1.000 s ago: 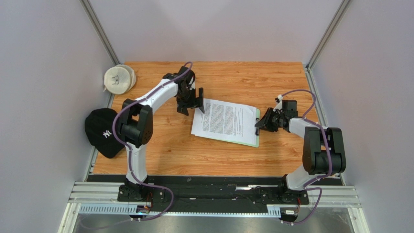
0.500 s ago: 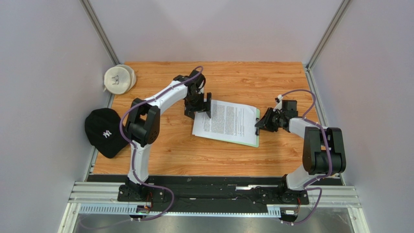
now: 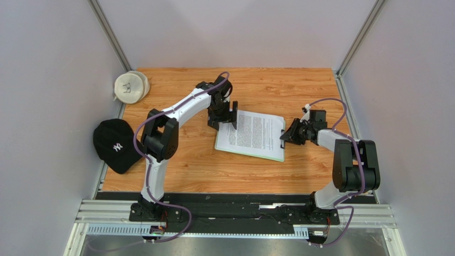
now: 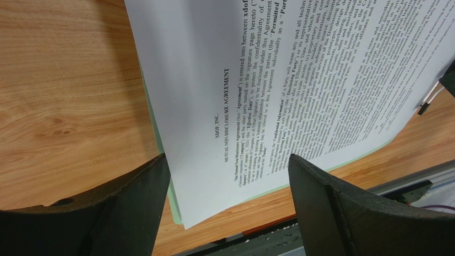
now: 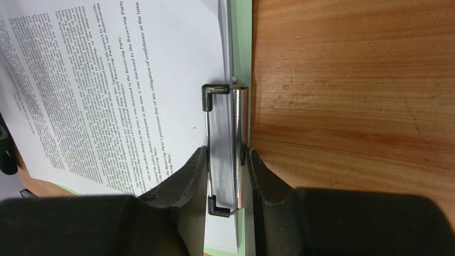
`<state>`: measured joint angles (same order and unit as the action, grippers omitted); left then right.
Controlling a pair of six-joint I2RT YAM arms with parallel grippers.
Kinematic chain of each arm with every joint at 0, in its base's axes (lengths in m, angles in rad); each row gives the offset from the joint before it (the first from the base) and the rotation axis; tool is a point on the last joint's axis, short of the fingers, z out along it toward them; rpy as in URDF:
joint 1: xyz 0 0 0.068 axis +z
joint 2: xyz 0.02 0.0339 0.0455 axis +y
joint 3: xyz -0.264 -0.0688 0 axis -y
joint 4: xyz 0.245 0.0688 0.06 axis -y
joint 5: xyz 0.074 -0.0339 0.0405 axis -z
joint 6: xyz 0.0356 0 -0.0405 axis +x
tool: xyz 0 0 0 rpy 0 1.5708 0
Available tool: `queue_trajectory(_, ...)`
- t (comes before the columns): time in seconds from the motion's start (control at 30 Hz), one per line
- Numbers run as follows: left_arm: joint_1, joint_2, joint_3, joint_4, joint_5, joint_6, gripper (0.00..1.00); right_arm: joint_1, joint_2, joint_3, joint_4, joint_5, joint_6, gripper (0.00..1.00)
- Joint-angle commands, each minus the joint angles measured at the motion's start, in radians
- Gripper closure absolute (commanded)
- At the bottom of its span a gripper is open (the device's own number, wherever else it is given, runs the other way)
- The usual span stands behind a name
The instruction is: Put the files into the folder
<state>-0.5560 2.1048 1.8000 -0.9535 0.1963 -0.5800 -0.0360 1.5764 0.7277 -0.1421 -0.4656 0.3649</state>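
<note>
Shows, from above, a wooden table [image 3: 176, 165] with two robot arms reaching in toward a pale green folder [image 5: 241, 42] lying flat near the middle. On top of it, a thin stack of white printed files [image 3: 251, 133], slightly askew, with green showing along the near and right edges. At the right short edge, the right gripper [image 5: 225, 154] pinched onto the metal clip [image 5: 227, 122], jaws nearly closed around it, apparently to hold the clamp raised for sliding paper beneath. At the opposite end, the left gripper [image 4: 227, 160] spread wide, one finger on either side of the stack's short edge, grasping nothing; probably placed there to nudge the paper toward the clip. Hard to tell how far under the clamp the paper reaches. Far left, a black cap [image 3: 114, 145], well apart.
</note>
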Motion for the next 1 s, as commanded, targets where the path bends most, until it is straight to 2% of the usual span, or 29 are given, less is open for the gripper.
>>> queue_trajectory(0.0,-0.008,0.021,0.018,0.002,-0.005,-0.024,0.12,0.007,-0.013,0.022,-0.008,-0.005,-0.006,1.00)
queue_trajectory(0.17,-0.018,0.032,0.032,0.004,0.005,-0.020,0.12,0.008,-0.015,0.024,-0.013,-0.005,-0.009,1.00)
queue_trajectory(0.27,-0.016,0.029,0.047,-0.019,-0.038,-0.006,0.12,0.008,-0.013,0.030,-0.030,0.002,-0.014,1.00)
queue_trajectory(0.47,-0.016,0.000,0.053,-0.030,-0.095,0.031,0.07,0.022,0.007,0.048,-0.073,0.039,-0.032,1.00)
queue_trajectory(0.67,-0.015,0.011,0.041,0.007,-0.003,0.022,0.06,0.031,0.020,0.058,-0.077,0.042,-0.029,1.00)
queue_trajectory(0.8,-0.015,0.004,0.038,0.007,-0.015,0.023,0.06,0.031,0.022,0.062,-0.090,0.050,-0.034,0.99)
queue_trajectory(0.9,-0.015,-0.019,0.038,0.009,-0.050,0.029,0.05,0.031,0.023,0.067,-0.096,0.054,-0.035,0.83)
queue_trajectory(0.93,-0.015,-0.026,0.041,0.002,-0.057,0.034,0.05,0.031,0.030,0.070,-0.100,0.059,-0.032,0.71)
queue_trajectory(0.97,-0.012,-0.032,0.041,-0.005,-0.066,0.042,0.05,0.031,0.034,0.078,-0.111,0.059,-0.034,0.66)
